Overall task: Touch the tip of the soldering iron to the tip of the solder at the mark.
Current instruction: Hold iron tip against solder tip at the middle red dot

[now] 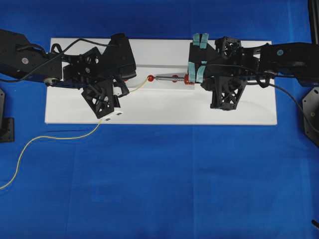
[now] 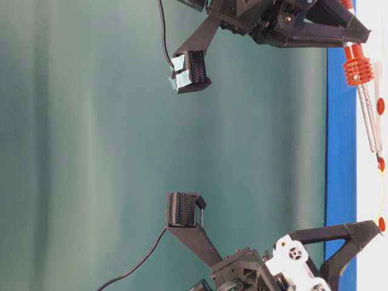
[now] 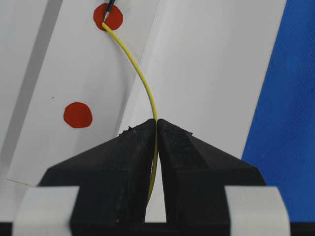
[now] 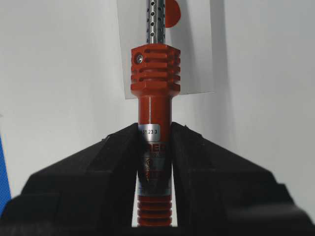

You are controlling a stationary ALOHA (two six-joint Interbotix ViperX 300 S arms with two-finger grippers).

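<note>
On the soldering iron I can make out a small white sticker on the orange-red handle reading roughly "01.23 3", and below it letters that look like "RED"; the rest is too small for me to read. I see nothing here that holds or contains anything.

My right gripper is clamped on that handle, just behind its ribbed collar, and the perforated silver shaft runs away from it over a narrow white strip bearing red dots. From overhead, the iron lies level along the far half of the white board, pointing toward the left arm, with its dark tip at a red mark near the board's middle.

My left gripper is closed on the solder, pinching the thin yellow wire between its fingers. The wire arcs up from the pinch to the red mark, where its bare end meets the iron's dark tip. A second red dot sits apart, nearer the gripper.

The solder's slack leaves the board over its near edge toward the near-left corner and trails across the blue surface to the picture's left edge. The near half of the board between the two arms is bare.
</note>
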